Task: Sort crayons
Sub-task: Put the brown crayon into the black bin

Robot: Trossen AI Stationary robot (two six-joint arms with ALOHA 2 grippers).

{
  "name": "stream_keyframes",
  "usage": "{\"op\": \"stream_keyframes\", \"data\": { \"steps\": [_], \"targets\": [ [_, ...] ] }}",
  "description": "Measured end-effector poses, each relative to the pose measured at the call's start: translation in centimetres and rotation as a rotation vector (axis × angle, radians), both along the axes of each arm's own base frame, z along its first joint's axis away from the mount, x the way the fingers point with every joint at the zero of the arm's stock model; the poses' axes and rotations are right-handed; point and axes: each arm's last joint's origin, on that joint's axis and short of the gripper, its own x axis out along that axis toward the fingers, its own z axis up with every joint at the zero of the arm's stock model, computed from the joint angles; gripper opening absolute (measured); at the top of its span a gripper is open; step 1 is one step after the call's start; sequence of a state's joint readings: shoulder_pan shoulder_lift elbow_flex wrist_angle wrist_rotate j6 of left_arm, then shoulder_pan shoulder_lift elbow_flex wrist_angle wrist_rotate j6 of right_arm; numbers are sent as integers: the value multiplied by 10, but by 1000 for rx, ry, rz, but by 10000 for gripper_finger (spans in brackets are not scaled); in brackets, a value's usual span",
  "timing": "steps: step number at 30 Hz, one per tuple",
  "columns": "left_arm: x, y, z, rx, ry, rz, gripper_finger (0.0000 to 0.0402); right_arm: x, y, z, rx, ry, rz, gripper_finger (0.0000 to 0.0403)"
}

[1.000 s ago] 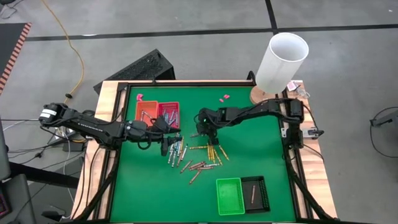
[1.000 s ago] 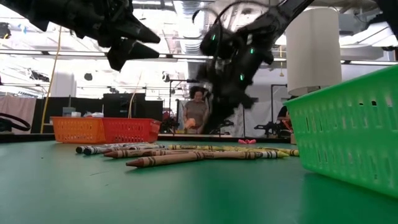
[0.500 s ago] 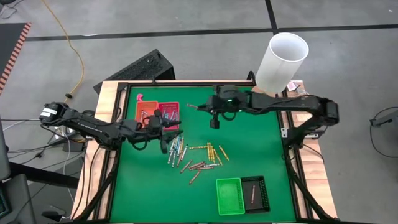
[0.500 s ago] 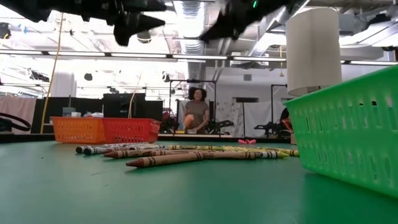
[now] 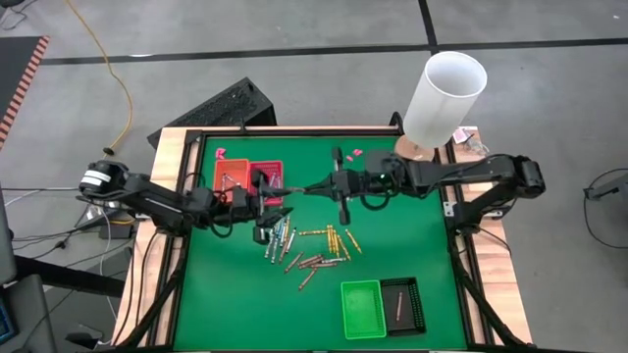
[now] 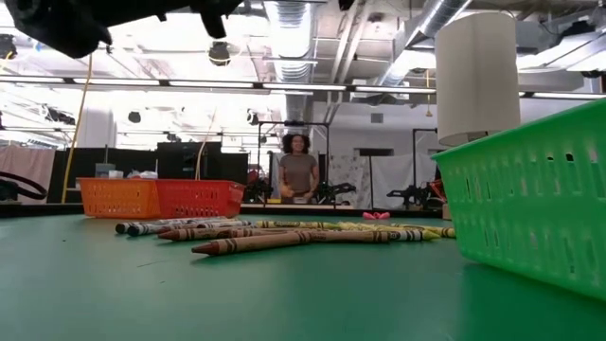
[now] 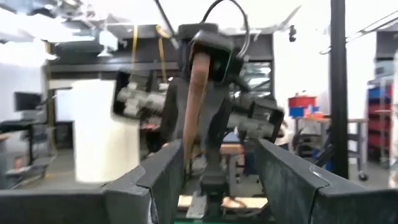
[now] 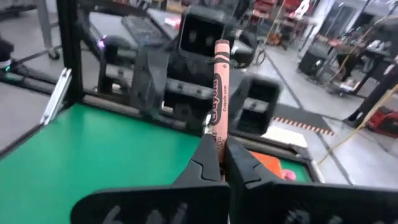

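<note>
- While both arms hang above the green table [image 5: 412, 245], the right gripper [image 8: 222, 163] is closed on a brown-red crayon [image 8: 220, 93], pinched near its lower end so it stands upright out of the fingertips.
- From above, that held crayon shows as a thin stick pointing toward the red tray [image 5: 267, 179], its tip just short of the tray's near edge.
- Left gripper [image 5: 265, 204] sits just beside the red tray, facing the right gripper; its fingers [image 7: 163, 177] are spread apart with nothing between them.
- The left wrist camera shows the brown-red crayon upright ahead of its spread fingers, with the right arm behind it.
- Loose crayons [image 5: 306, 245] lie scattered on the table between the red tray and the green tray [image 5: 361, 309]: grey-blue ones nearest the red tray, yellow ones farther over, brown-red ones toward the green tray.
- Orange tray [image 5: 228, 176] touches the red tray's outer side; both hold a few crayons.
- Black tray [image 5: 404, 304] adjoins the green tray and holds one crayon.
- White cylinder [image 5: 444, 96] stands at the table corner, well away from the red tray.
- A person [image 6: 297, 170] stands in the room beyond the table.
</note>
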State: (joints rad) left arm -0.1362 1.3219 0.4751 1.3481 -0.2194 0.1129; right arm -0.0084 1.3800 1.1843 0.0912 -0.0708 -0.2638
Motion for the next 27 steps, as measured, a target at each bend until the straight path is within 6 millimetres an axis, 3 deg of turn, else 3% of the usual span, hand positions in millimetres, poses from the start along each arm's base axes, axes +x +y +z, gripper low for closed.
{"op": "stream_keyframes", "data": {
  "steps": [8, 15, 18, 24, 27],
  "targets": [
    [18, -3, 4, 21, -5, -3, 187, 9, 6, -11, 0, 40, 15, 0],
    [18, -2, 4, 33, -4, 24, 178, 11, 8, -17, -6, 78, 20, 0],
    [18, -1, 3, 18, 10, 55, 143, 12, 7, -17, -7, 72, 19, 0],
    [19, -1, 1, 12, 32, 78, 20, 12, 7, -16, -5, 61, 18, 0],
    [18, 0, 2, 10, 22, 98, 16, 12, 7, -15, -5, 54, 14, 0]
  ]
}}
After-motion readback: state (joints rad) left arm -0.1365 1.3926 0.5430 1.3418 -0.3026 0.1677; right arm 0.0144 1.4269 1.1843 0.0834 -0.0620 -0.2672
